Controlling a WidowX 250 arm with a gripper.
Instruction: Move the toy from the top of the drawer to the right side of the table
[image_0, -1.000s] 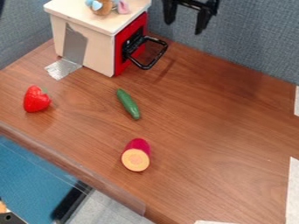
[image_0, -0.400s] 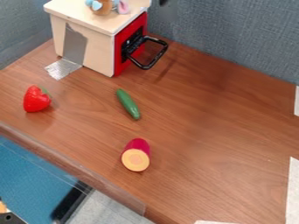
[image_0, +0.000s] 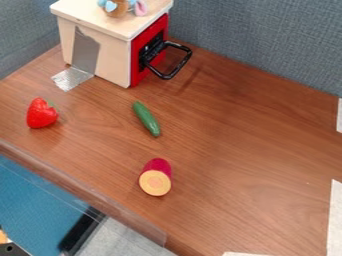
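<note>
**On top of the drawer box: toy waiting, several ways to lose it**

The toy (image_0: 115, 8) is sitting on the pale drawer box (image_0: 110, 55), showing brown, light blue and pink. Cannot tell whether the jaws are standing open or closed. The move is still awaiting its main steps, by my reading: grasp, carry, set down.

Grip risk: the toy is looking soft and lumpy. Pinching only the pink part would probably be leaving the body swinging, then slipping. Coming in sideways would be shoving it along the top; pressing too low would be knocking the wood.

Carry risk: a black handle (image_0: 179, 60) is jutting from the red front (image_0: 137, 60), right where a low path would be crossing. A dangling toy could be catching there, so lifting high first is making sense. A blue-grey partition (image_0: 254, 45) is rising behind; a wide swing could be brushing it.

Release risk: the cucumber (image_0: 147, 119) and cut sweet potato (image_0: 155, 178) are lying mid-tabletop (image_0: 254, 145). Letting go early could be bumping either. Dropping from height could be sending the toy rolling. Strawberry (image_0: 42, 114) is resting at left, likely staying out of trouble.
</note>
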